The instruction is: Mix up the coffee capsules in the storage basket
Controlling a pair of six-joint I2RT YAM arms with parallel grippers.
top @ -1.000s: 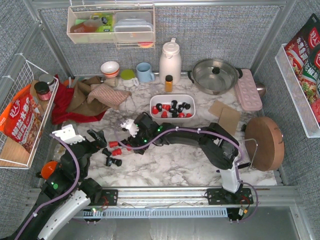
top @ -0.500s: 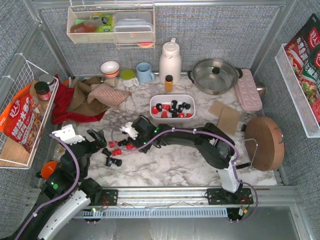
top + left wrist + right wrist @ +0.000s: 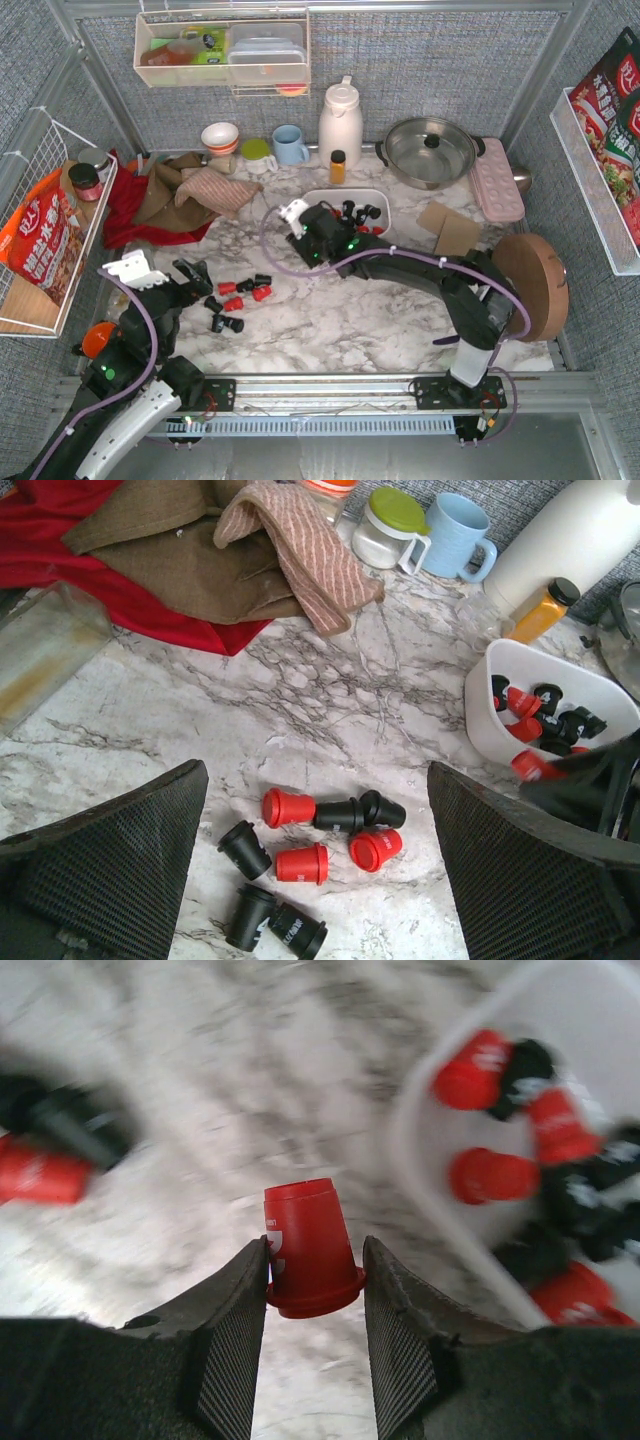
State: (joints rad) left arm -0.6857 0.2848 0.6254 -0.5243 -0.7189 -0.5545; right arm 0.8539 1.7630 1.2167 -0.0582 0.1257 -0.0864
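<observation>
Counter: a white marble-patterned counter, boxed in by grey woven walls, is bearing everything.
Storage basket: the white storage basket is sitting toward the back of the counter, holding a jumble of red and black coffee capsules.
Held capsule: one red capsule is hanging over bare counter just outside the basket's wall, its flanged end toward the wrist camera.
Right pincer: the right pincer is pinching that capsule in a narrow gap, the fingertips bearing only on the flanged end.
Loose capsules: about eight loose capsules, three red and the rest black, are lying on their sides near the front left, well apart from the basket.
Left pincer: the left pincer is hanging wide open above them, gripping nothing.
Risk, grip: with so little of the capsule between the tips, it is likely to twist or slip free.
Risk, release: letting go short of the wall would probably be sending it rolling across the counter.
Risk, contact: a low approach could be shoving the light basket into the orange bottle just beside it.
Writing: the snack bags in the side racks are showing large Chinese characters. I cannot read them, nor the small white print on the capsules.
</observation>
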